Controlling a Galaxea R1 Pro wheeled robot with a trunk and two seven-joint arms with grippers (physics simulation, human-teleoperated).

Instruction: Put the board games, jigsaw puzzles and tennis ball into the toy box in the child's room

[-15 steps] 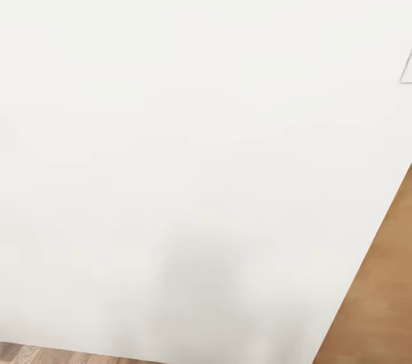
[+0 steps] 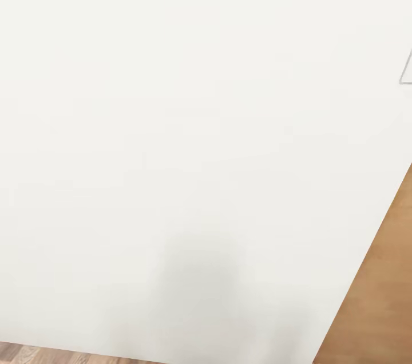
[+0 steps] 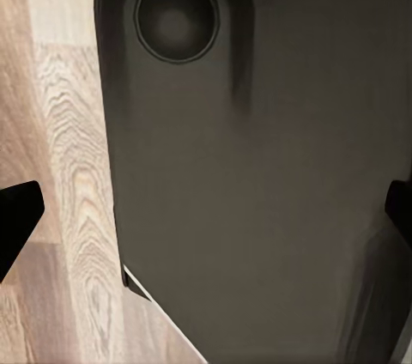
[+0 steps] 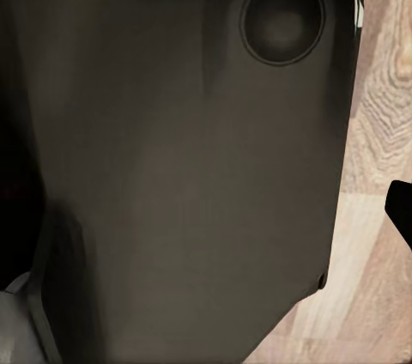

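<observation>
Our left gripper [image 3: 206, 218] shows as two black fingertips [image 3: 19, 214] at opposite edges of the left wrist view, spread wide apart with nothing between them. Of our right gripper [image 4: 403, 214] we see a single black fingertip at one edge of the right wrist view, so we cannot tell whether it is spread or pressed together. Past the left fingers lies a dark grey rounded body panel [image 3: 249, 166] of our own robot, with a round recessed disc [image 3: 176, 19] in it; beside it runs the light wood-plank floor [image 3: 64, 149]. The right wrist view gives a like dark panel [image 4: 180, 158] with its own round disc [image 4: 281, 19], and wood floor [image 4: 378, 106] alongside. From the head we face a plain white wall [image 2: 189, 123]. A strip of plank floor [image 2: 34, 353] shows at its near left foot, and an orange-brown wooden surface [image 2: 383, 289] at the near right. A thin grey outline [image 2: 406, 69] sits on the wall at the far right. None of the toys, the table or the bed is before us here.
</observation>
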